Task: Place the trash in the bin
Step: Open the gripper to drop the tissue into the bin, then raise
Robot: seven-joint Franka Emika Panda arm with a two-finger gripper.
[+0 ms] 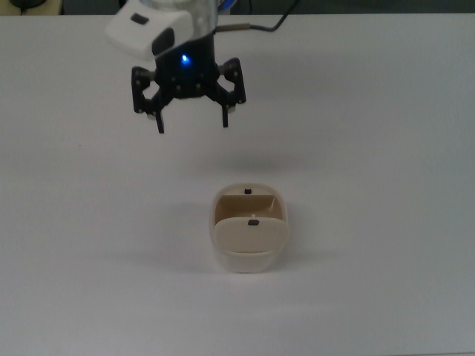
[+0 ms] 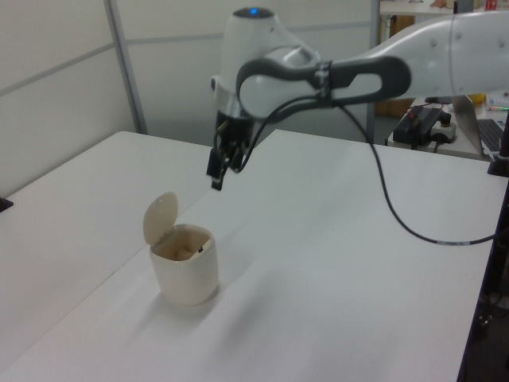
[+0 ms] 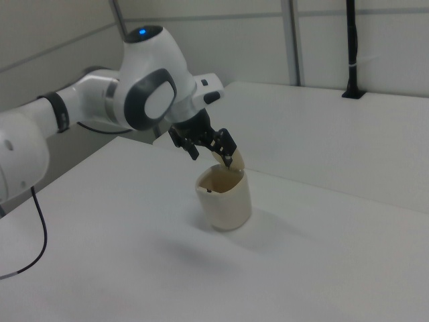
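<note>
Beige bin holds the wad, claw spread and empty

Cream paper trash (image 2: 184,251) is seen low inside the bin (image 2: 185,274), mid-left of the left view, lumpy and wrinkled. The gripper (image 1: 191,121), upper left of the top view, is spread wide, nothing held. With the flap lid (image 2: 160,216) upright, the wad could be tipped out by a knock

The bin (image 1: 249,237) with its raised lid (image 2: 160,217) stands alone on the table (image 1: 386,148), open room all around
</note>
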